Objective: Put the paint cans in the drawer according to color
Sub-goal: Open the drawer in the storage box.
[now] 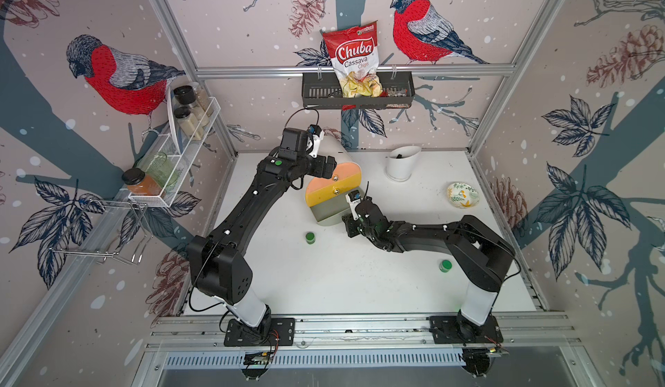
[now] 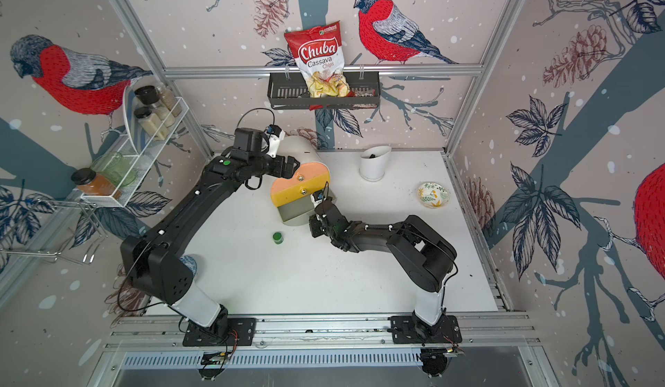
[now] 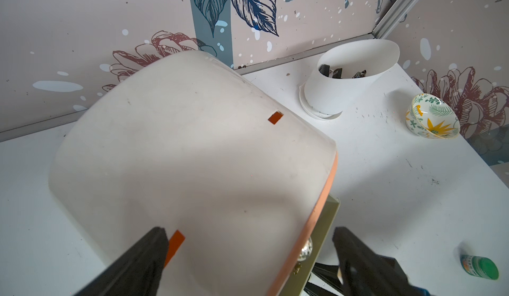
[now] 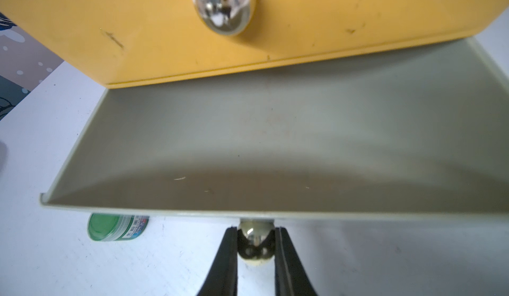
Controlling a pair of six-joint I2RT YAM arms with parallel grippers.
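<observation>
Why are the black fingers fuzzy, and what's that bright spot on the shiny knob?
In the left wrist view the fingers sit close to the lens, so they blur; in the right wrist view the yellow drawer's knob reflects the light as white glare, and the gripped grey-green drawer's knob shows smaller glints.

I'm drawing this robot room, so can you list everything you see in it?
chest: one, white with peach, yellow and grey-green fronts, middle of the table
grey-green drawer: one, pulled out at the chest's bottom, nothing visible inside
green paint cans: two, green lids, on the table outside the drawer
cup: one, white, back of the table
bowl: one, flowery, right side of table
chips bag: one, red and white, in the black basket on the back wall
jars: three, black lids, in the white wire rack on the left wall
glass: one, green, same rack
left hand: one, black, open over the chest's top front edge
right hand: one, black, shut on the grey-green drawer's knob
</observation>
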